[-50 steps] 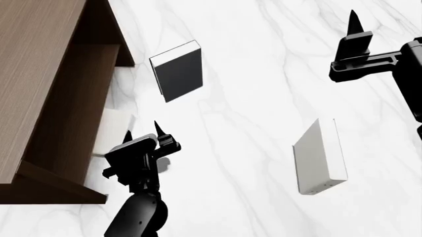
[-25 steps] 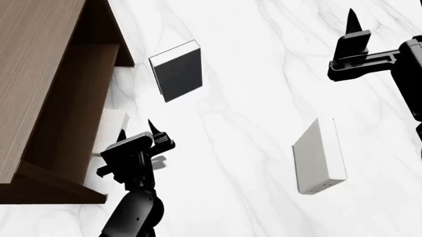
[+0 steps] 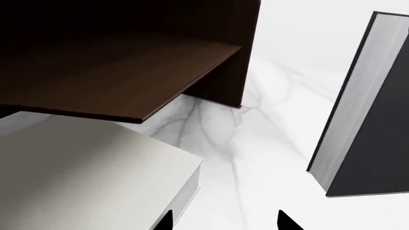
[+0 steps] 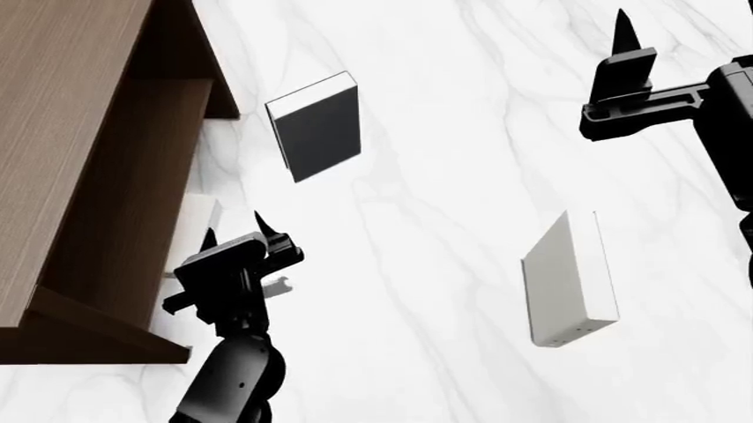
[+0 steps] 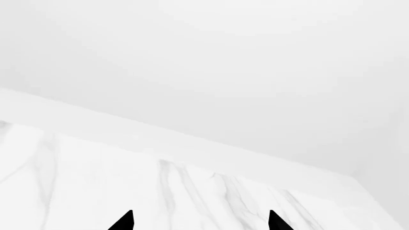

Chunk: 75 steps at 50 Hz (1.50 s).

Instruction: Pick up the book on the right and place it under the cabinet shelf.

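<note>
Your left gripper [image 4: 232,233] has edged closer to the cabinet since a second ago, its fingers apart and holding nothing. Just beyond it the off-white book [image 4: 197,220] lies flat under the cabinet shelf [image 4: 123,189], showing less now. You have three books: that one, a pale grey book [image 4: 570,280] at right, and a black book [image 4: 316,126] farther off. Your right gripper [image 4: 622,37] has crept slightly up and left, fingers spread, over bare marble table [image 4: 471,176].
</note>
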Tool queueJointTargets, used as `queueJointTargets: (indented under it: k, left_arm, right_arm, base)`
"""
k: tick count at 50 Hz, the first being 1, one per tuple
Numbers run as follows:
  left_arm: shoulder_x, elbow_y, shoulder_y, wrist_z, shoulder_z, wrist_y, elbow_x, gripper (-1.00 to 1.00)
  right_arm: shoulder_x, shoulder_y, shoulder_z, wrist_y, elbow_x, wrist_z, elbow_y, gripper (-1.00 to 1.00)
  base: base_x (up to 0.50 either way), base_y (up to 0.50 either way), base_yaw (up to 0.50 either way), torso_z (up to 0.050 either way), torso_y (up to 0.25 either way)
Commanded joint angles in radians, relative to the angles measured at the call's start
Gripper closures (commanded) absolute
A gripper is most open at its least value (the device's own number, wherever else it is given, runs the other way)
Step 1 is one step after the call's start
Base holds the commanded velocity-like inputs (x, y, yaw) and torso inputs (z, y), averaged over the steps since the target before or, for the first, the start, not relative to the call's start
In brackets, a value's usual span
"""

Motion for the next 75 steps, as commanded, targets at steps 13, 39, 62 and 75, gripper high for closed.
queueJointTargets:
  k: [13, 39, 62, 75]
  left_arm:
    - [-0.035, -0.112, 0.005, 0.053, -0.109, 0.036, -0.210, -1.00]
    - [-0.042, -0.176, -0.010, 0.057, -0.143, 0.051, -0.228, -1.00]
    - [-0.049, -0.124, -0.008, 0.078, -0.120, 0.014, -0.226, -1.00]
    - [-0.029, -0.043, -0.004, 0.190, -0.061, -0.062, -0.265, -1.00]
  right_arm:
    - [-0.003, 0.013, 0.009, 0.019, 0.011, 0.012, -0.016, -1.00]
    - [-0.007, 0.008, 0.016, 0.025, 0.011, 0.016, -0.021, -1.00]
    - [-0.020, 0.008, 0.022, 0.033, 0.010, 0.012, -0.016, -1.00]
    - [-0.028, 0.012, 0.027, 0.038, 0.011, 0.006, -0.013, -1.00]
  base:
    - [0.00, 0.00, 0.00, -0.002, -0.005]
    - [0.00, 0.00, 0.00, -0.002, -0.005]
    - [0.00, 0.00, 0.00, -0.002, -0.005]
    - [0.00, 0.00, 0.00, -0.002, -0.005]
